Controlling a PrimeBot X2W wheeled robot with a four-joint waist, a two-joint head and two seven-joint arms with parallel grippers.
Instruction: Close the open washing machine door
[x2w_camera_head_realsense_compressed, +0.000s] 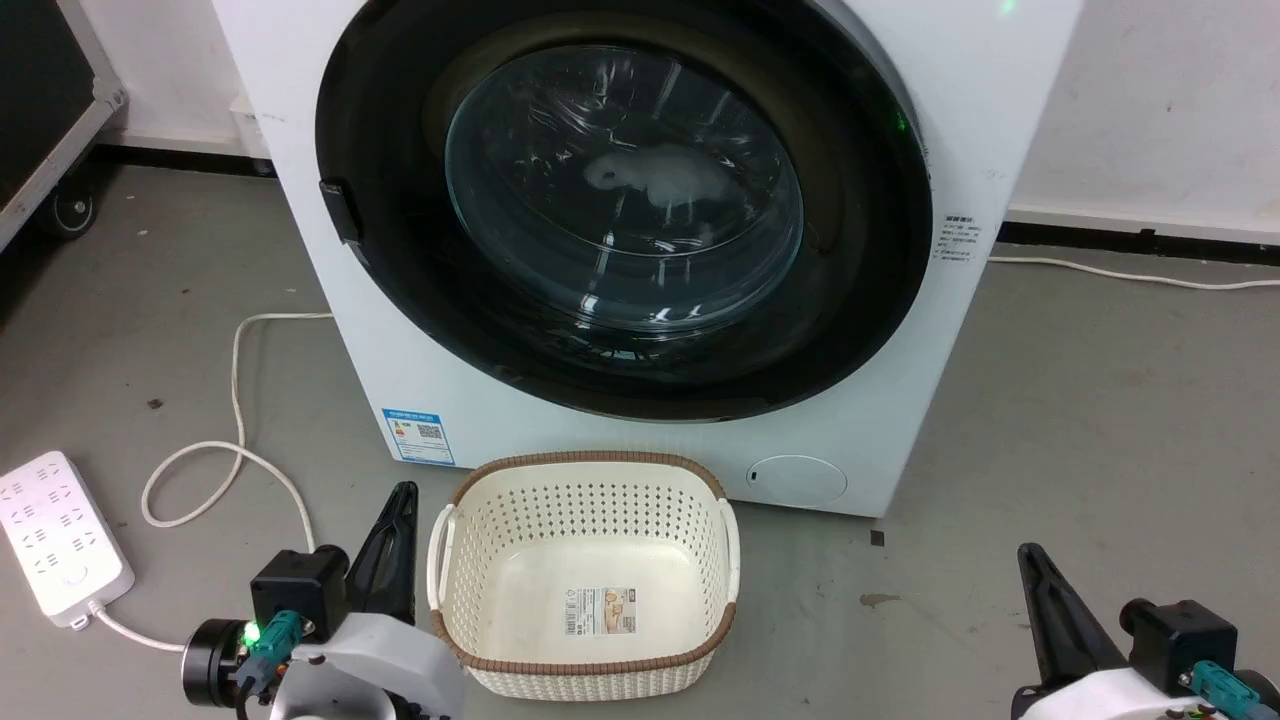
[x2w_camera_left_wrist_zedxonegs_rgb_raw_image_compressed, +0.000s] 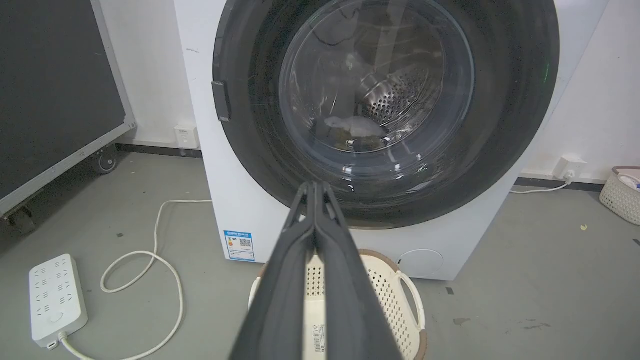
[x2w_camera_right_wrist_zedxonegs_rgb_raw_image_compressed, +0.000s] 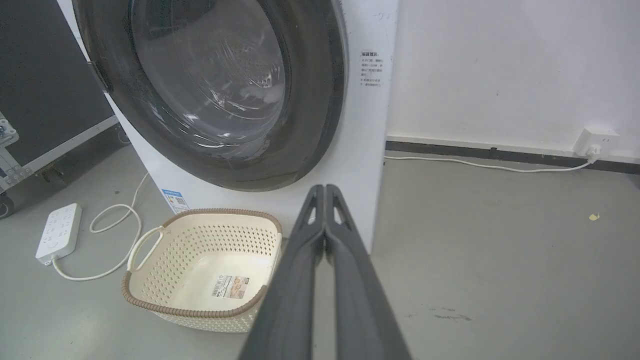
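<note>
Grey floor (x2w_camera_head_realsense_compressed: 1100, 420) with basket (x2w_camera_head_realsense_compressed: 600, 505), power strip (x2w_camera_head_realsense_compressed: 60, 535)

Cream basket (x2w_camera_head_realsense_compressed: 585, 500) (label inside) on floor; white power strip (x2w_camera_head_realsense_compressed: 60, 540) nearby

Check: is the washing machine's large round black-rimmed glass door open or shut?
Shut, apparently: the door sits flush against the white cabinet, drum seen through its glass.

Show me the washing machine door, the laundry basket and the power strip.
washing machine door (x2w_camera_head_realsense_compressed: 625, 215), head view, glass window.
laundry basket (x2w_camera_head_realsense_compressed: 590, 505), head view, far wall.
power strip (x2w_camera_head_realsense_compressed: 62, 535), head view, top face.
</note>
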